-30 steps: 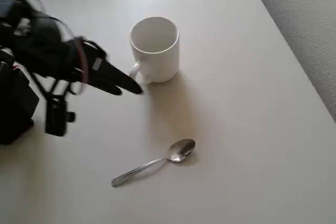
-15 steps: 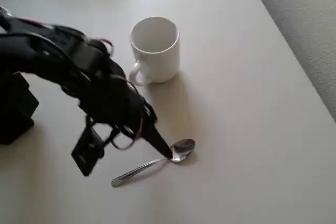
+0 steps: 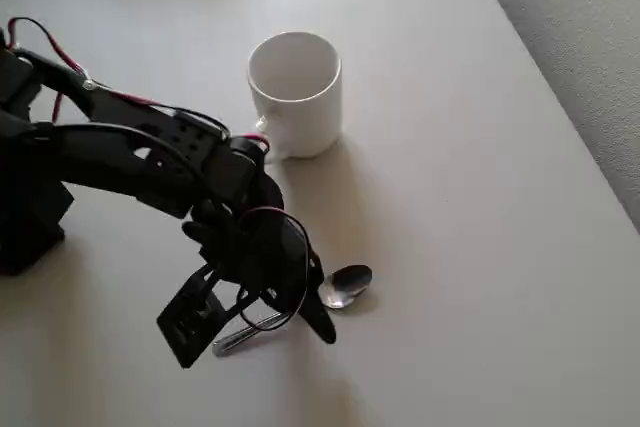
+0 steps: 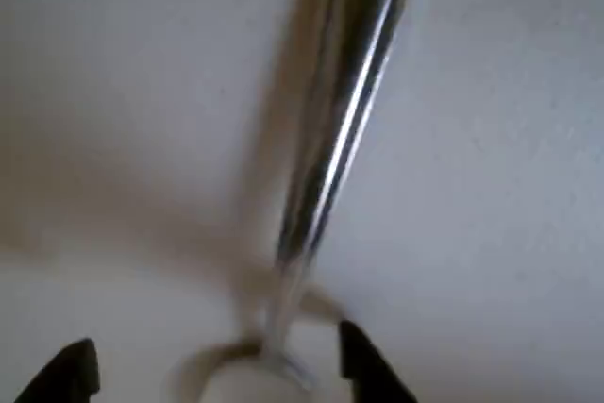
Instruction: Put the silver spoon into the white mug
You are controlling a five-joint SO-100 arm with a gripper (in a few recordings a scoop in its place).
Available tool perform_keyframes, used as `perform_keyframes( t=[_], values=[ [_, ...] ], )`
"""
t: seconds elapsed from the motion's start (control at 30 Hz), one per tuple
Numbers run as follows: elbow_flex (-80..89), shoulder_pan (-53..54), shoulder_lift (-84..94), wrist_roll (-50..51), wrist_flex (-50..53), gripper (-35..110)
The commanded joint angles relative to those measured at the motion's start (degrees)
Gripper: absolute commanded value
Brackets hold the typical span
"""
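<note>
While gripper [image 4: 212, 370] straddles one silver spoon [image 3: 345, 285] — one white mug [image 3: 295, 94].

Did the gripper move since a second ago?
Yes. The gripper moved from beside the white mug down the overhead view to the silver spoon.

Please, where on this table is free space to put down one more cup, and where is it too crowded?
Free: the wide strip between the mug and the table right edge, and the bare corner below and right of the spoon. Crowded: left of the mug down to the spoon, where the arm and its gripper sit over the spoon's handle.
</note>
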Motion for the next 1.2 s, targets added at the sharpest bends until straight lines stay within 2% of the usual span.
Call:
perform_keyframes(
  t=[0.0,0.13,0.37,1.17],
  values=[
    [-8.44,0.88,-2.9,0.44,3.25,30],
    [-10.99,1.58,-5.36,0.18,3.69,26],
    [-11.43,1.58,-6.06,0.0,4.04,-2],
    [-29.27,2.64,-6.77,-0.09,18.19,-2]
  ],
)
